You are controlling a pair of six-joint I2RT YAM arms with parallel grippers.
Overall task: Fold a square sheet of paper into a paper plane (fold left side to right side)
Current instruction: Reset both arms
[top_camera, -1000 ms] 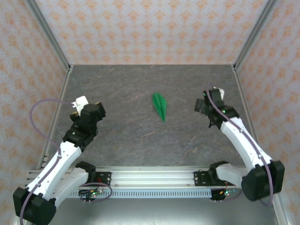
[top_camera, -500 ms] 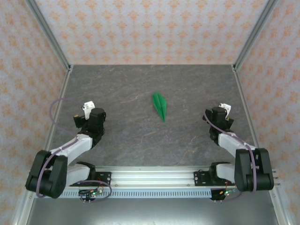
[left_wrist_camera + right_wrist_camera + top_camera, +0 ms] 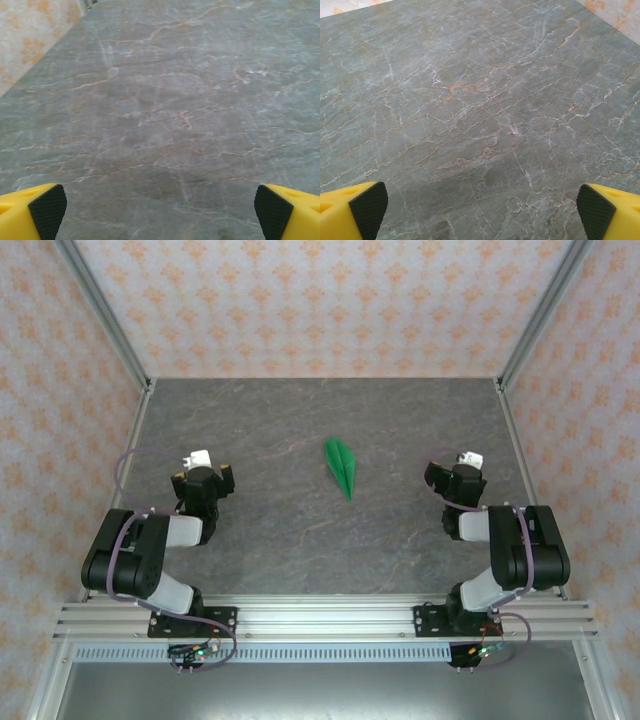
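You're seeing the paper plane (image 3: 341, 466) lying mid-frame on the grey table (image 3: 270, 420); left gripper (image 3: 160, 207) and right gripper (image 3: 482, 207) are hanging jaws-wide, gripping nothing, well apart from it.

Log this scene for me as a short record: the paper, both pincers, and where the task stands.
paper: green paper plane, a narrow pointed dart lying mid-table
surface: grey marbled table
left pincer: open, holding nothing, left of the plane and apart from it
right pincer: open, holding nothing, right of the plane and apart from it
task: folding looks finished
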